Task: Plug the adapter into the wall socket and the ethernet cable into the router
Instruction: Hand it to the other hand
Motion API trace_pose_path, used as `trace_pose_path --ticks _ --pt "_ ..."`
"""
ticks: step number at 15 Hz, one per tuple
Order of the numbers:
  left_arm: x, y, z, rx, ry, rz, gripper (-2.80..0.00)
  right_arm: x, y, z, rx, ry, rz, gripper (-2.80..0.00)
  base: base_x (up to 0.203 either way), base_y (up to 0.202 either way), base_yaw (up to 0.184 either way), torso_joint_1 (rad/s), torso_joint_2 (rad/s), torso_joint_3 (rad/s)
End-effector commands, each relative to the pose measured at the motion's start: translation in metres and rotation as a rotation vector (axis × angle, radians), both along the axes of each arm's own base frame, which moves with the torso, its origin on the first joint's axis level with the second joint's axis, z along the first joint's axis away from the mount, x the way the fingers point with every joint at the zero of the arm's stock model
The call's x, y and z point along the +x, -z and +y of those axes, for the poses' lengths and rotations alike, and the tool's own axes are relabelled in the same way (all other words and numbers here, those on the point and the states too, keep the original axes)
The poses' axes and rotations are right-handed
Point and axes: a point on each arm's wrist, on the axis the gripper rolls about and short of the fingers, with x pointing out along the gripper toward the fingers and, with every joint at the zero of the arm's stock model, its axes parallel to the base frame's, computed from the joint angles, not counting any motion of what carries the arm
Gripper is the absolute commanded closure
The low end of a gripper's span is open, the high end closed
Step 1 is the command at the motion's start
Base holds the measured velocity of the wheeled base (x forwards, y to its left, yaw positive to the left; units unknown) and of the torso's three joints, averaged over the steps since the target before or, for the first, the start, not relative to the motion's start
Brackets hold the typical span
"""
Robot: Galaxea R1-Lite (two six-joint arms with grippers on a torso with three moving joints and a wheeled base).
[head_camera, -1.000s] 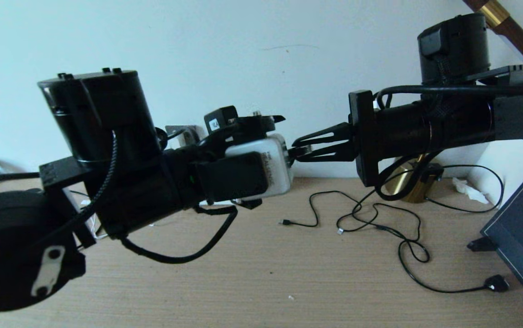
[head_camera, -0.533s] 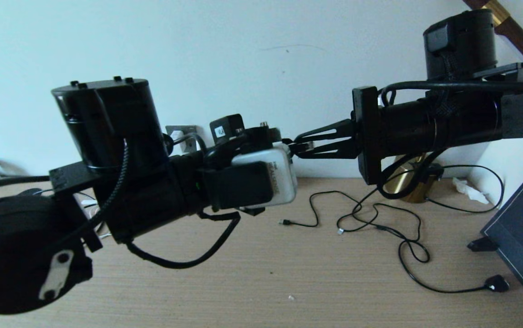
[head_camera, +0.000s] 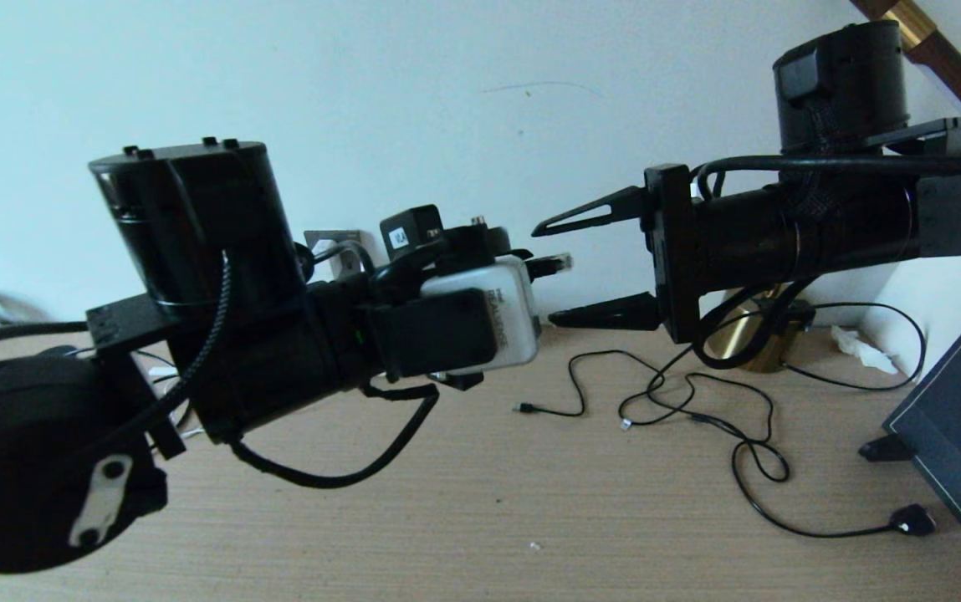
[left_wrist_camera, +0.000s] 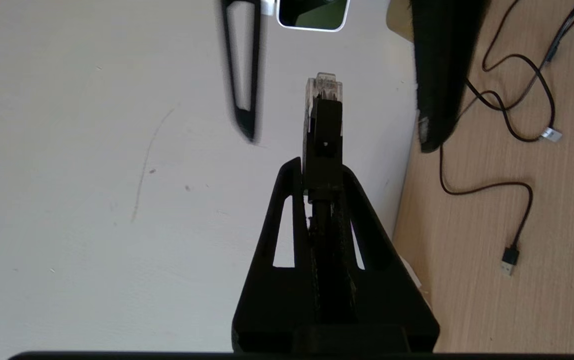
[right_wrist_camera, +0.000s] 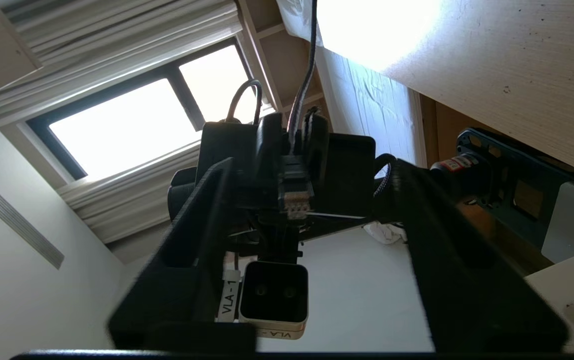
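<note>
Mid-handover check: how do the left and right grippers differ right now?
The left gripper is shut on the ethernet cable, just behind its clear plug tip; the right gripper is open and holds nothing. The left fingers pinch together, while the right fingers stand wide apart on either side of the plug. Both are raised above the desk, pointing at each other.
</note>
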Motion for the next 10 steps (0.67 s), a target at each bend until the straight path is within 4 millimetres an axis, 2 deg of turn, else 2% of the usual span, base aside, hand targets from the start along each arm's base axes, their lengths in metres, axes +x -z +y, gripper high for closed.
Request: trace_pose_path --ticks 1,4,6,8,10 --pt "-0.001 -0.001 0.001 -0.001 0.001 -0.008 0.0 0.0 0.001 0.0 0.001 -0.001 0.012 -2.8 0.0 0.0 0.0 0.0 0.0 0.0" --pt "-0.007 0.009 0.007 0.001 -0.001 0.044 0.0 0.001 0.003 -0.001 -0.009 0.021 0.009 -2.8 0.0 0.0 0.0 0.0 0.0 0.0" --pt "-0.017 0.021 0.017 -0.063 -0.003 0.189 0.0 -0.001 0.002 -0.005 -0.043 0.119 -0.023 -2.8 0.0 0.0 0.0 0.0 0.0 0.0" --pt "-0.033 0.038 0.031 -0.157 -0.019 0.396 0.0 -0.005 0.002 -0.009 -0.124 0.22 -0.166 -2.8 0.0 0.0 0.0 0.0 0.0 0.0" --pt "-0.048 0.047 0.045 -0.249 -0.036 0.566 0.0 -0.008 0.007 -0.014 -0.263 0.357 -0.3 -2.8 0.0 0.0 0.0 0.0 0.0 0.0"
